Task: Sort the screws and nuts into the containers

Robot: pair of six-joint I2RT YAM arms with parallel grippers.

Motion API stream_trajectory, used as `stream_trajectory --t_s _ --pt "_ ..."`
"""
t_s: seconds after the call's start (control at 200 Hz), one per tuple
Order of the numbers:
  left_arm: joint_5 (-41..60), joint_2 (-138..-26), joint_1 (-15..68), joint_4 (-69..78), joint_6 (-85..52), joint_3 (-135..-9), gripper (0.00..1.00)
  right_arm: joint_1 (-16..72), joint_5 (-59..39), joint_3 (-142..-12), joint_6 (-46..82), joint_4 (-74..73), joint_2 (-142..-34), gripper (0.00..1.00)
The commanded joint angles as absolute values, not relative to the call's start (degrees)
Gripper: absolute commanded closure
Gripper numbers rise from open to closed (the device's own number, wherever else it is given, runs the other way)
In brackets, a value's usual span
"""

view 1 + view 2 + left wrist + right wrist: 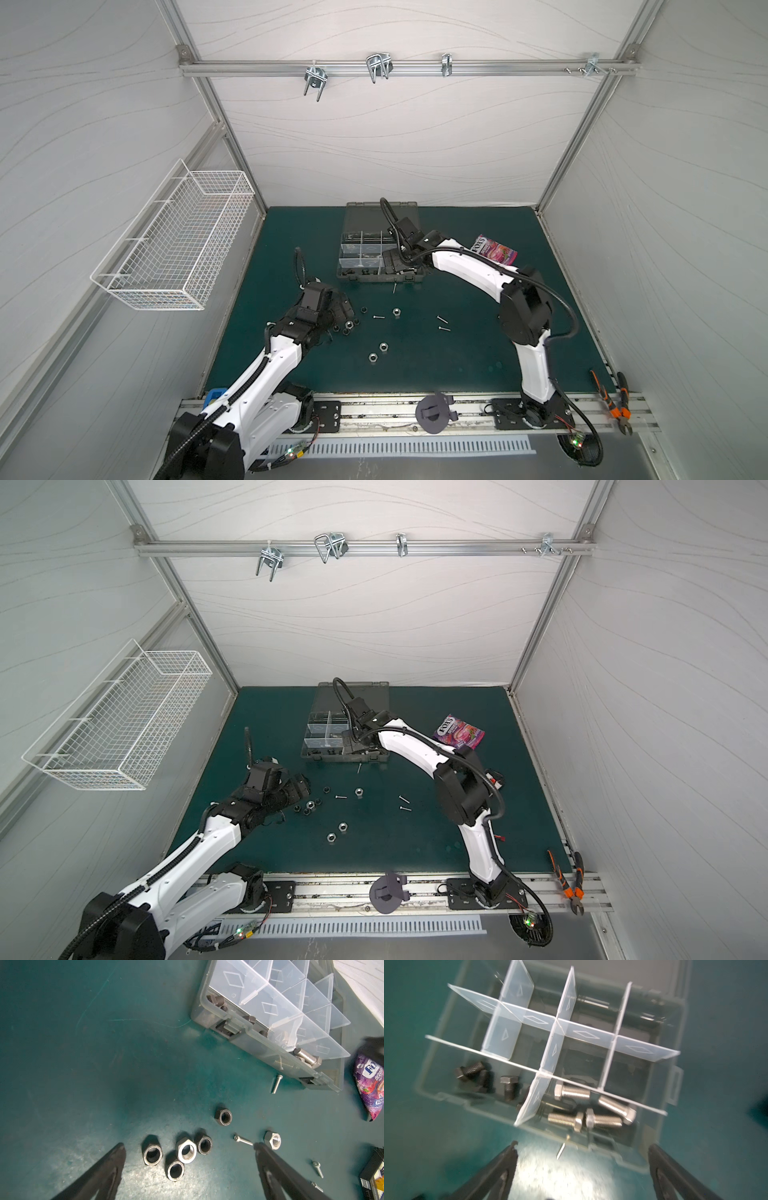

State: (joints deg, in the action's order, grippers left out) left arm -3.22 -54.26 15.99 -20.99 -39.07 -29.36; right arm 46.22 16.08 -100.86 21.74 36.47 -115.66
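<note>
Nuts (186, 1150) lie loose on the green mat (62, 1053). Four of them, black and silver, are bunched between the fingers of the left gripper (189, 1148), whose jaws stand wide apart with nothing in them. One black nut (223, 1115) and one silver nut (272, 1139) lie a little apart from that bunch, and two more silver nuts (383, 346) lie nearer the front edge in both top views. Thin screws (242, 1140) are scattered near them, with one thin screw (561, 1149) just in front of the grey case (629, 1159). Inside the case, the compartments (581, 1059) along the near wall hold black bolts (508, 1086) on one side of a divider and silver bolts (572, 1092) on the other. The right gripper (584, 1146) hangs over that near wall, jaws spread wide and empty. A candy packet (496, 249) lies near the case, pliers (615, 405) rest on the front rail, and a wire basket (174, 241) hangs on the left wall.
</note>
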Motion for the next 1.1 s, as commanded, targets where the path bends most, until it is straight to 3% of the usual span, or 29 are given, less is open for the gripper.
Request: stream_trajectory --t_s 0.0,0.36,0.68,0.855,1.095 --pt "-3.07 -54.88 16.64 -20.63 -38.74 -32.32 0.06 45.21 18.49 -95.56 24.02 36.22 -108.92 0.01" --pt "-11.73 -64.01 29.57 -20.42 -37.29 -39.75 0.21 38.48 20.99 -72.36 30.64 34.89 -87.16 0.01" --pt "-18.94 -77.20 38.08 -13.30 -32.57 -45.42 0.31 34.93 27.66 -60.85 32.21 36.05 -70.98 0.01" --pt "-20.43 -83.44 40.84 -2.63 -30.98 -44.62 0.41 33.60 28.13 -57.95 32.69 34.97 -66.40 0.01" --pt "-21.29 -92.05 41.02 6.89 -29.96 -45.45 0.44 32.89 28.14 -58.43 32.35 35.58 -66.61 0.01"
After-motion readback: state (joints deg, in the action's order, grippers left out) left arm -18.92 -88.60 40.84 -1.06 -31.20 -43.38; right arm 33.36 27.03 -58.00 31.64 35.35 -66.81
